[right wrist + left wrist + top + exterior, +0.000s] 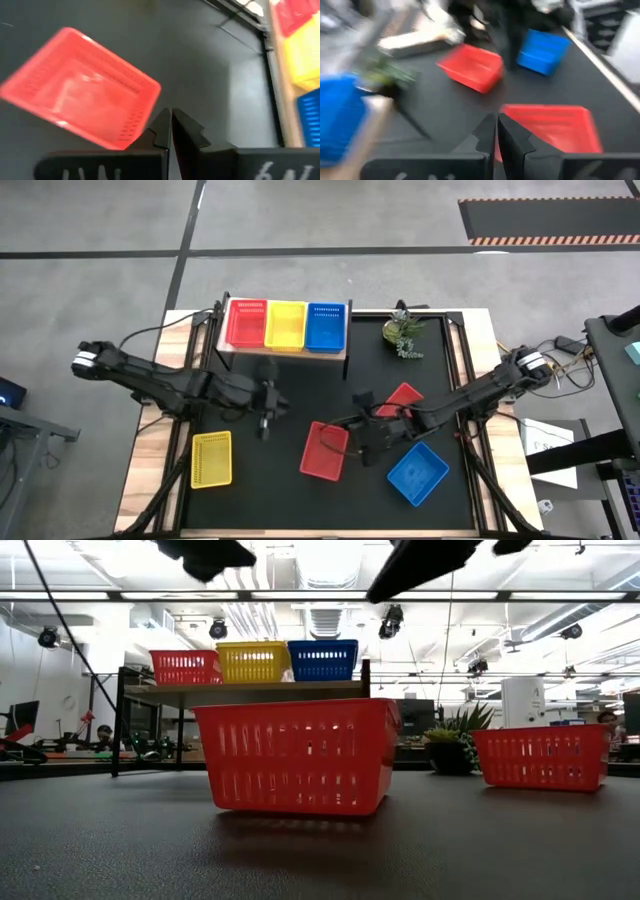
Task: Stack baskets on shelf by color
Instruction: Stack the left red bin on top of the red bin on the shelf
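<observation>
Both jaws pinched shut, nothing in either. Right jaws (362,448) hang over mid-table, just right of the near red basket (325,450), probably lining up on its rim. Left jaws (266,420) sit left of centre, in front of the shelf (283,350). Shelf at the far edge already carries a red (246,323), yellow (285,324) and blue (325,324) basket side by side, so those look like the colour bases. Loose on the table (300,390): second red basket (401,397) right of centre, blue basket (417,472) near right, yellow basket (211,458) near left. Plant (404,332) far right, not mine to move.
</observation>
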Tool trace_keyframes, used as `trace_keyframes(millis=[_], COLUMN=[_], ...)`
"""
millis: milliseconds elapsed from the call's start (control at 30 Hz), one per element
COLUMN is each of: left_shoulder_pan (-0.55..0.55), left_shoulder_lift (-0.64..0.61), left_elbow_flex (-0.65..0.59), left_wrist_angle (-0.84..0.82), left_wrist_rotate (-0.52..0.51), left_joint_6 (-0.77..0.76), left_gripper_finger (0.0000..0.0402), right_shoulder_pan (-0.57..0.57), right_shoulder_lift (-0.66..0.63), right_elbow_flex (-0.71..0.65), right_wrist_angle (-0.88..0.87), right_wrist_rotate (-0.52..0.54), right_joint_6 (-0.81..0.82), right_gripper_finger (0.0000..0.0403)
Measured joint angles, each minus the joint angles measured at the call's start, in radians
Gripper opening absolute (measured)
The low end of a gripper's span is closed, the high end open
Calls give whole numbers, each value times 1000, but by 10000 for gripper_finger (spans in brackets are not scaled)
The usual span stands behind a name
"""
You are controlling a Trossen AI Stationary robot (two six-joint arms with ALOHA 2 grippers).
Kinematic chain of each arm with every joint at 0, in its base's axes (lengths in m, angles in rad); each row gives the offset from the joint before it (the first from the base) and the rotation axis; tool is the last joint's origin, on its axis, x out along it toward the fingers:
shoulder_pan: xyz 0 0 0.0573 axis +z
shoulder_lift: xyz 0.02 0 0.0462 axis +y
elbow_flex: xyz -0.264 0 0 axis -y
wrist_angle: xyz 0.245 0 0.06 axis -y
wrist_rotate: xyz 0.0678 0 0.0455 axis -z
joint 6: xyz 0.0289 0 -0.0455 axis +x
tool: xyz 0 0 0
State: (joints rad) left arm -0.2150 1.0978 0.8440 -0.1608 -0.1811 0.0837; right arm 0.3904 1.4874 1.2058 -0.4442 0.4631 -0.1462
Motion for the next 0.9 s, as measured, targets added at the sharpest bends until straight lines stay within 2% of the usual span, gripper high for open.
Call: trace_keyframes(millis=[100,300,567,733,900], left_shoulder_pan=[-23,-83,-102,-142,-234], left_shoulder_lift=[79,246,344,354,357], left_elbow_flex=[0,53,148,164,165], left_wrist_angle=[7,21,14,-34,-59], left_wrist_rotate=[78,168,230,240,227], left_joint_6=[-47,-52,-61,-287,-477], left_gripper_finger=[4,4,4,4,4], right_shoulder_pan=[0,-9,-87,-184,-240], right_shoulder_lift=[-48,-141,-220,-229,-236], right_elbow_flex=[-85,-297,-552,-616,-620], right_wrist_angle=[99,450,947,1057,1053], right_wrist_rotate=[-29,-69,-320,-414,-444], right_joint_6=[14,-63,-150,-181,-187], right_gripper_finger=[8,8,8,8,8])
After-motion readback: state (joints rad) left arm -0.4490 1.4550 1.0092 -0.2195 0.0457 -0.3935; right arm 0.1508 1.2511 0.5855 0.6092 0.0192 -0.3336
